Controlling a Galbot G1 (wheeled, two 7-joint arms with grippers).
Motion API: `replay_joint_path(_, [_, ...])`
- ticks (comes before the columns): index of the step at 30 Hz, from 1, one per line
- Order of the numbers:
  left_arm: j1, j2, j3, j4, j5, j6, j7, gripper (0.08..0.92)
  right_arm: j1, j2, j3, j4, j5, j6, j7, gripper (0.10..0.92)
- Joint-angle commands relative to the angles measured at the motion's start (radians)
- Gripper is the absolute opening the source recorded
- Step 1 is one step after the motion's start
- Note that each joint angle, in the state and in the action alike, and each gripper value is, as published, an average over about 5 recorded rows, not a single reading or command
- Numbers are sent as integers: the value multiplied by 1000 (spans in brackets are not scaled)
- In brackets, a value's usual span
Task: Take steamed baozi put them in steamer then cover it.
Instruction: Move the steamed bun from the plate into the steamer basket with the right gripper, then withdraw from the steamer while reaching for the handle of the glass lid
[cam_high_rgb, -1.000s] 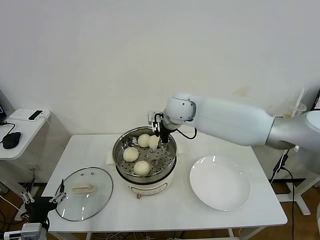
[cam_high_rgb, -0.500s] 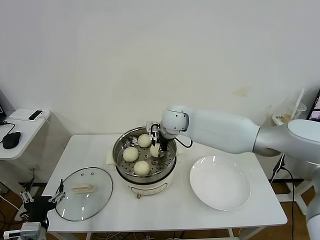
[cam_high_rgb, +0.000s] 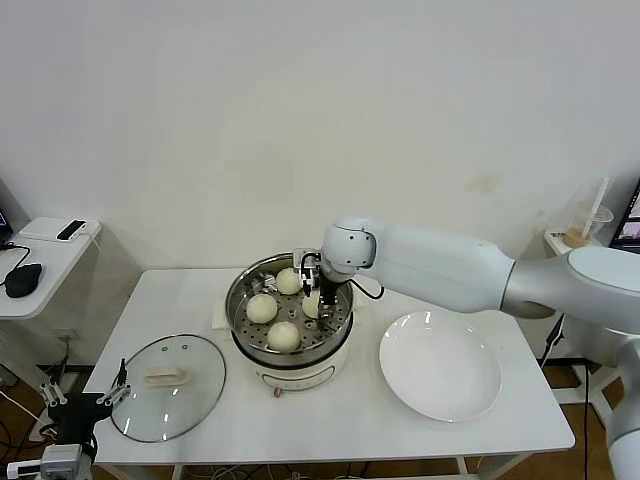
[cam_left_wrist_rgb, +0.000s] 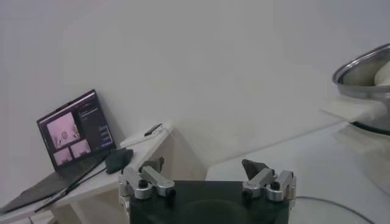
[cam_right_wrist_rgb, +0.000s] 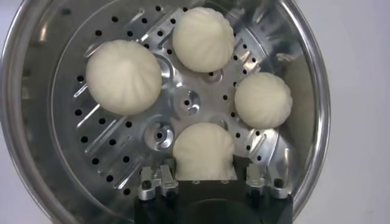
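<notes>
The steamer (cam_high_rgb: 240, 290) is a shiny perforated basket on a cream pot base at the table's middle. Four baozi (cam_high_rgb: 288, 281) (cam_high_rgb: 262, 308) (cam_high_rgb: 284, 336) lie in it. My right gripper (cam_high_rgb: 318, 300) reaches down into the basket and is opening around the fourth baozi (cam_high_rgb: 311, 303), low over the perforated floor. In the right wrist view this baozi (cam_right_wrist_rgb: 204, 149) sits between the jaws of my right gripper (cam_right_wrist_rgb: 207, 178), with the others (cam_right_wrist_rgb: 124, 76) (cam_right_wrist_rgb: 203, 38) (cam_right_wrist_rgb: 263, 99) around it. The glass cover (cam_high_rgb: 190, 400) lies flat at the front left. My left gripper (cam_high_rgb: 85, 392) is open and parked beside it.
An empty white plate (cam_high_rgb: 440, 365) lies right of the steamer. A side table (cam_high_rgb: 30, 260) with a mouse and phone stands at the left; the left wrist view shows a laptop (cam_left_wrist_rgb: 73, 128) there. A cup with a straw (cam_high_rgb: 590, 225) stands at the far right.
My right gripper has come down with the baozi from above the steamer's far rim into the basket. The left arm has not moved.
</notes>
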Motion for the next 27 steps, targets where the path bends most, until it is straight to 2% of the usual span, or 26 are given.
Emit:
replay_joint_path(1, [0,0,-1,-2,0,1,0,823,35,-44,28,46,-1,-1,-12,760])
replay_joint_path(3, [-1,-2,0,-4,0,1,0,823,48,-70,44,69,5,2,-14,800])
replay_joint_path(8, [-4,-4,5,-7,0,2,0,823,38,-152,142,135,27,19,26,822])
replay_joint_path(14, [-4,-3,9,-9,1,2,0,823,-82,-279,307,264,98,45,273,823])
replay_joint_path(20, [-9,-5,21,1,4,2,0,823,-406,-376,582,408,93,206,574,823])
replay_joint_path(23, [-13,-7,28,0,8,1,1,823,-610,-407,769,461,38,299,641,823])
replay_joint_path(27, [-15,-13,29,1,15,2,1,823,-882,-435,1038,517,-59,404,656,823])
